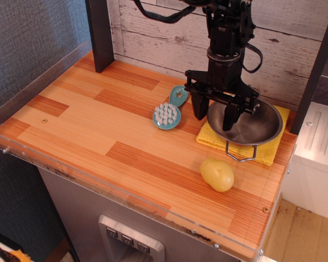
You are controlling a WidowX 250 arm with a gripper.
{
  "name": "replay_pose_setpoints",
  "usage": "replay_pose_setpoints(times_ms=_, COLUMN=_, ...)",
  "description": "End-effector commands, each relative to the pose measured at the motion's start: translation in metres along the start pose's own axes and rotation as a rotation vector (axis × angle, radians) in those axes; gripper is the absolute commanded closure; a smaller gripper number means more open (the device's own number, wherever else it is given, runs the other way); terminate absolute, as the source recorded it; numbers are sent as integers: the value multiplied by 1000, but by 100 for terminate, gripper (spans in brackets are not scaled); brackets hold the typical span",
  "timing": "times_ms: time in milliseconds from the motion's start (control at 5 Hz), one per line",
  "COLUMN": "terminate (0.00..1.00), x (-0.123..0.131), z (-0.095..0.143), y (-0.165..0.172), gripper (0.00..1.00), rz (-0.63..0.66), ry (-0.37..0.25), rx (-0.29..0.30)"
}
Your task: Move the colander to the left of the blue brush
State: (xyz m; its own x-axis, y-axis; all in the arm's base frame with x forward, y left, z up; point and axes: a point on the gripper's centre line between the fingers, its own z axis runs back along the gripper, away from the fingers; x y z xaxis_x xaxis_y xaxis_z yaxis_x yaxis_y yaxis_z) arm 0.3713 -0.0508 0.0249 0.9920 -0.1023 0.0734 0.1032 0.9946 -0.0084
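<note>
The colander (251,124) is a shiny steel bowl with two wire loop handles, sitting on a yellow cloth (268,153) at the back right of the table. The blue brush (169,112) lies to its left, white bristles up, with the star cut-out handle pointing toward the wall. My gripper (215,118) is open and straddles the colander's left rim: one finger (200,109) is outside the bowl, the other finger (230,118) is inside it. Whether the fingers touch the rim I cannot tell.
A yellow potato (217,174) lies in front of the colander. A dark post (100,33) stands at the back left. A clear acrylic guard (38,82) borders the left and front edges. A white plank wall (153,27) runs behind.
</note>
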Motion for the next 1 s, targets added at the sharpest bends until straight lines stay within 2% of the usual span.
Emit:
replay_pose_setpoints(times_ms=0, terminate=0, x=3, z=25, y=-2, gripper=100, rz=-8, ry=-71, rx=-13)
replay_pose_setpoints(times_ms=200, terminate=0, x=4, z=29, y=-5, gripper=100, rz=-4, ry=-85, rx=-7)
replay_pose_setpoints(times_ms=400, terminate=0, x=9, z=40, y=-13, gripper=100, rz=7, ry=-134, rx=-46)
replay_pose_setpoints(times_ms=600, terminate=0, x=8, z=64, y=-8, gripper=100, rz=36, ry=-222, rx=-115)
replay_pose_setpoints(times_ms=800, terminate=0, x=-9, z=83, y=22, gripper=100, rz=96, ry=-266, rx=-105)
